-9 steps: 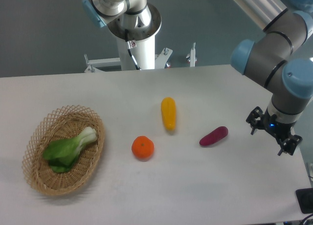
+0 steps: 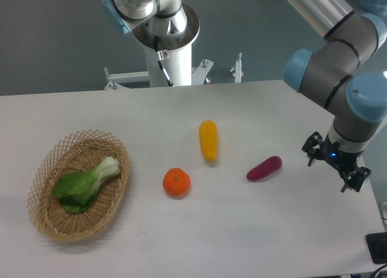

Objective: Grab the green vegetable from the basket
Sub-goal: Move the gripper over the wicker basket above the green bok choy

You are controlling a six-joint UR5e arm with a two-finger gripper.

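Observation:
The green vegetable (image 2: pixel 85 184), a small bok choy with bright green leaves and a pale stalk end pointing up and right, lies inside the basket (image 2: pixel 51 220), a tan woven oval at the table's left. My gripper (image 2: pixel 334 166) hangs at the far right of the table, well away from the basket and just right of a purple vegetable. Its black fingers are spread apart with nothing between them.
A yellow oblong vegetable (image 2: pixel 208 139) lies mid-table. An orange fruit (image 2: pixel 176 182) sits below and left of it. The purple oblong vegetable (image 2: pixel 264 168) lies close to the gripper's left side. The arm's white base (image 2: pixel 170 48) stands at the back edge.
The gripper has shifted a few pixels left and up. Nothing else has moved.

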